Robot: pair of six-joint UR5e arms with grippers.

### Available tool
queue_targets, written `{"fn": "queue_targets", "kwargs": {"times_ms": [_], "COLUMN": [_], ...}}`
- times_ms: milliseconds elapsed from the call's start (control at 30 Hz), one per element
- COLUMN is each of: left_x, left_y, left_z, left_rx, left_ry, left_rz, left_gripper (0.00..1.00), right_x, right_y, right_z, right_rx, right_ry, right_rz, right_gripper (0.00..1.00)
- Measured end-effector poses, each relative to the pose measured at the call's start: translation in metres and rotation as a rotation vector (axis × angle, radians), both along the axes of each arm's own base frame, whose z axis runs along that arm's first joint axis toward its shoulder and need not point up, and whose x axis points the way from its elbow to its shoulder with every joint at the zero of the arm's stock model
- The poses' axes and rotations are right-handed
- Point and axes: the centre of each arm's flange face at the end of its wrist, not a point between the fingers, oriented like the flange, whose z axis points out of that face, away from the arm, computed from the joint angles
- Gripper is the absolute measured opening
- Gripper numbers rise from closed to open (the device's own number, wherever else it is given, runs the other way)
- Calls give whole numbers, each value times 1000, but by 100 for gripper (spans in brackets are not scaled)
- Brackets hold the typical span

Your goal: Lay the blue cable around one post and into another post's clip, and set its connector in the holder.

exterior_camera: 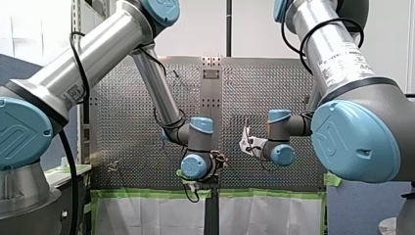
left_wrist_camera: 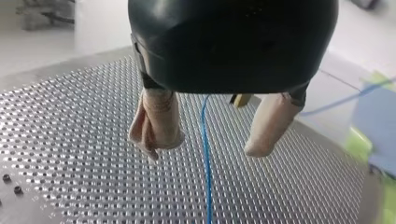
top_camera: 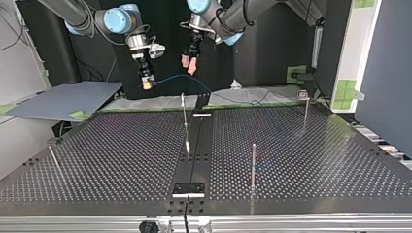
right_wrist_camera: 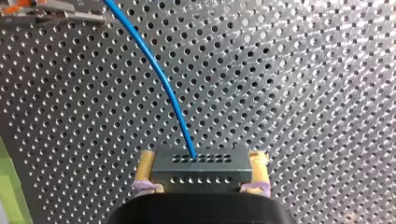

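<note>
- The right gripper pinches the dark connector between its yellow pads, above the perforated table.
- The blue cable leaves the connector's face that points away from the gripper and curves off over the holes.
- In the top view the cable hangs in the air from the right gripper, running past the left gripper toward the table's far edge, clear of the upright posts.
- The left gripper has its beige fingers spread apart. The cable passes between them and touches neither.
- Both grippers hover close together over the table's far edge.
</note>
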Motion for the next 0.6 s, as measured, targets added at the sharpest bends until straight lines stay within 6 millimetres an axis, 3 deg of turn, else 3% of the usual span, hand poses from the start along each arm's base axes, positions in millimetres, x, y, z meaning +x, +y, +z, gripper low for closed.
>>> {"fn": "queue_targets", "kwargs": {"times_ms": [300, 600], "left_x": [12, 23], "left_y": [-7, -2], "left_z": [6, 5], "left_rx": [-147, -212], "left_ry": [-22, 29], "left_rz": [19, 28], "left_gripper": [100, 100], "right_x": [6, 7], "right_y": [7, 12], "right_z": [2, 28], "right_rx": [-2, -29], "right_ry": [1, -30], "right_rz": [19, 28], "right_gripper": [0, 0]}}
